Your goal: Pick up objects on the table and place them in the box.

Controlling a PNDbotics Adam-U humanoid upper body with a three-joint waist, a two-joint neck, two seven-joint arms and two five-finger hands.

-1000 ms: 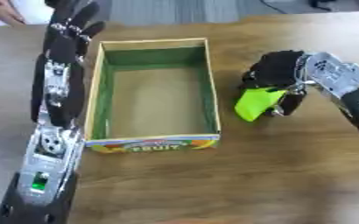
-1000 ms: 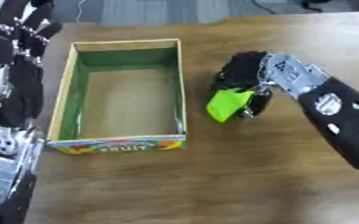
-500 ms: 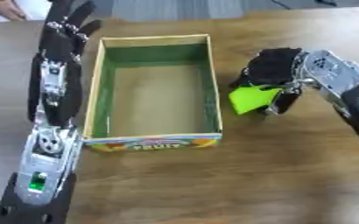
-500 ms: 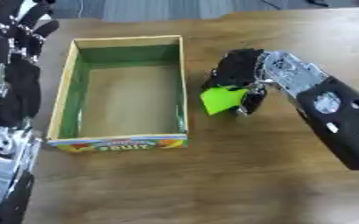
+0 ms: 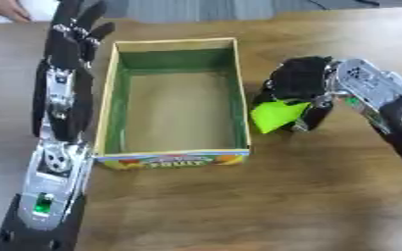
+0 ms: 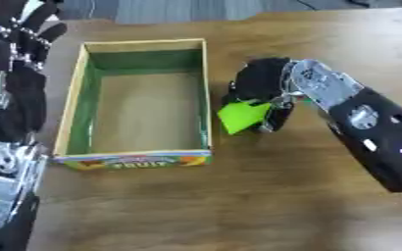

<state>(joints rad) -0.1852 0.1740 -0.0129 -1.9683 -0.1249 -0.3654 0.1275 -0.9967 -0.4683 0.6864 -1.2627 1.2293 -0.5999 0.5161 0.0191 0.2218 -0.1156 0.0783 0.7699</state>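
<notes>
A bright green object (image 5: 276, 115) is just right of the box, with my right hand (image 5: 300, 84) shut on it from above. The cardboard box (image 5: 110, 98) has green inner walls and a fruit print on its front, and nothing lies inside it. My left hand (image 5: 70, 44) stands open along the box's left wall, fingers straight and pointing to the far side. The green object nearly touches the box's right wall (image 6: 206, 98).
The box stands on a wooden table (image 5: 264, 196). My left forearm (image 5: 54, 162) lies along the box's left side down to the near edge. A person's hand (image 5: 7, 9) shows at the far left corner.
My right hand has carried the green object leftward, closer to the box's right wall. The left hand has stayed in place.
</notes>
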